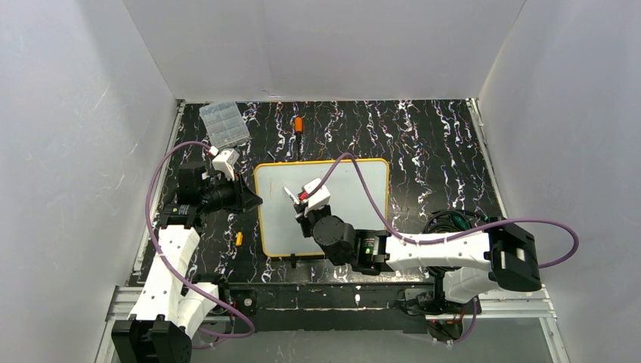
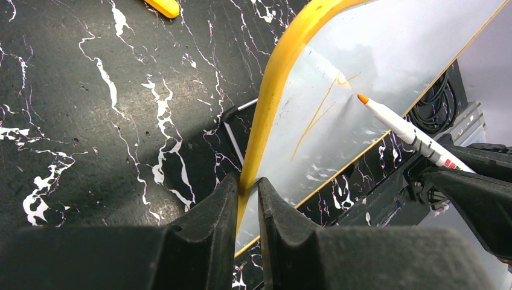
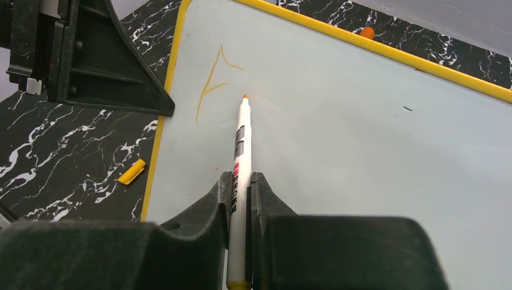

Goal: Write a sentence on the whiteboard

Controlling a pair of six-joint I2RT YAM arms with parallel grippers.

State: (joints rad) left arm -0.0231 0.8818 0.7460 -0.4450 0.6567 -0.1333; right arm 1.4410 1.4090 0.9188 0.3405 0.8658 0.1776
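Observation:
The whiteboard (image 1: 355, 193) is held up at a slant mid-table, white with a yellow rim (image 2: 275, 84). My left gripper (image 2: 247, 184) is shut on the rim at the board's left edge (image 1: 255, 201). My right gripper (image 3: 241, 178) is shut on a white marker (image 3: 241, 136) with an orange tip, over the board's left part (image 1: 301, 206). Of the sentence, one thin orange letter shaped like an F (image 3: 211, 84) shows near the board's upper left corner (image 2: 317, 115). The marker's tip sits just right of that letter, a hair off the surface in the left wrist view (image 2: 404, 128).
A clear plastic compartment box (image 1: 227, 122) stands at the back left. An orange-handled screwdriver (image 1: 299, 125) lies behind the board. A small yellow cap (image 1: 239, 239) (image 3: 131, 172) lies on the black marbled table left of the board. Cables (image 1: 453, 221) coil at the right.

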